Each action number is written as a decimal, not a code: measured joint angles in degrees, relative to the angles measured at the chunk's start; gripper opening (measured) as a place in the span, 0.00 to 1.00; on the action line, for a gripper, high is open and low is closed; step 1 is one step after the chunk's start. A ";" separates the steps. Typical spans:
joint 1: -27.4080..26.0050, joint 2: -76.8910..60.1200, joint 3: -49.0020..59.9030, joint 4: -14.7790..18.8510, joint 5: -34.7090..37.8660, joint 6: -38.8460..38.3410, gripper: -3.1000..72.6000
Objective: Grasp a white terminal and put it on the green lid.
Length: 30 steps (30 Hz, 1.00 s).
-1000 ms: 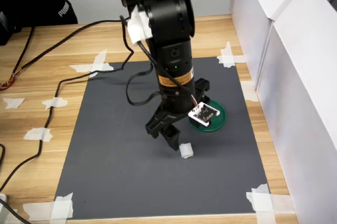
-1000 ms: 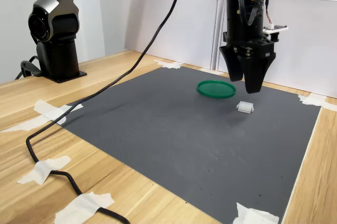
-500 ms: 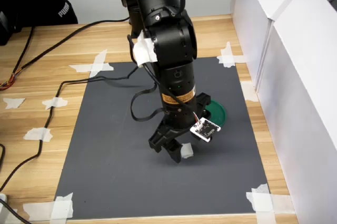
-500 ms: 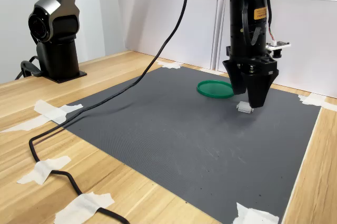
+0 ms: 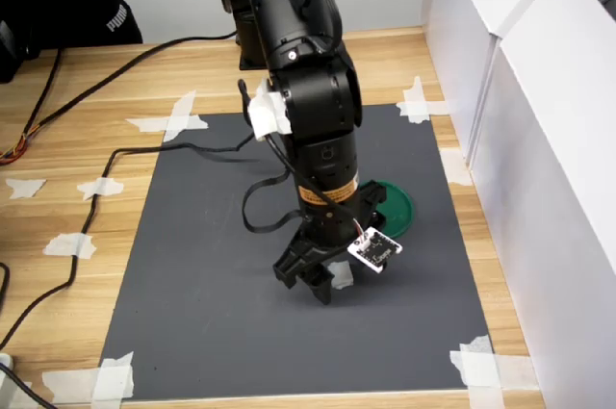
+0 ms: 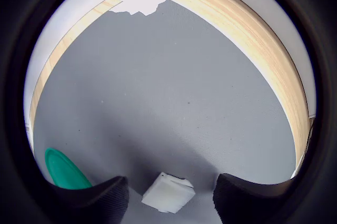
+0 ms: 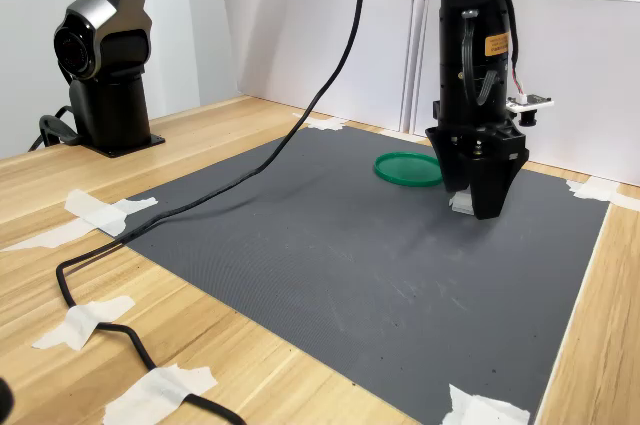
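The white terminal (image 6: 168,193) lies on the dark grey mat (image 5: 202,265). In the wrist view it sits between my two fingers (image 6: 100,198), with a gap on each side. My gripper (image 5: 325,286) is open and low over the mat, straddling the terminal (image 5: 340,274). In the second exterior view the fingers (image 7: 485,195) hide part of the terminal (image 7: 458,201). The green lid (image 5: 393,207) lies flat on the mat just behind the gripper, partly covered by the arm in the first exterior view. It shows whole in the second exterior view (image 7: 408,168) and at the edge of the wrist view (image 6: 66,170).
White tape pieces (image 5: 479,363) hold the mat's corners to the wooden table (image 5: 58,197). A black cable (image 7: 200,190) runs across the mat's edge from the arm. White panels (image 5: 539,140) stand along the first exterior view's right. The arm's base (image 7: 105,55) stands at the second exterior view's left.
The gripper has come down from above the mat, moving slightly toward the terminal. Its fingers now stand on either side of the terminal, which has not moved.
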 joint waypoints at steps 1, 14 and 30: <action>0.00 -0.01 0.00 0.00 0.00 0.00 0.90; 0.00 -0.01 0.00 0.00 0.18 1.23 0.50; 0.03 -14.68 2.59 5.28 5.83 0.80 0.50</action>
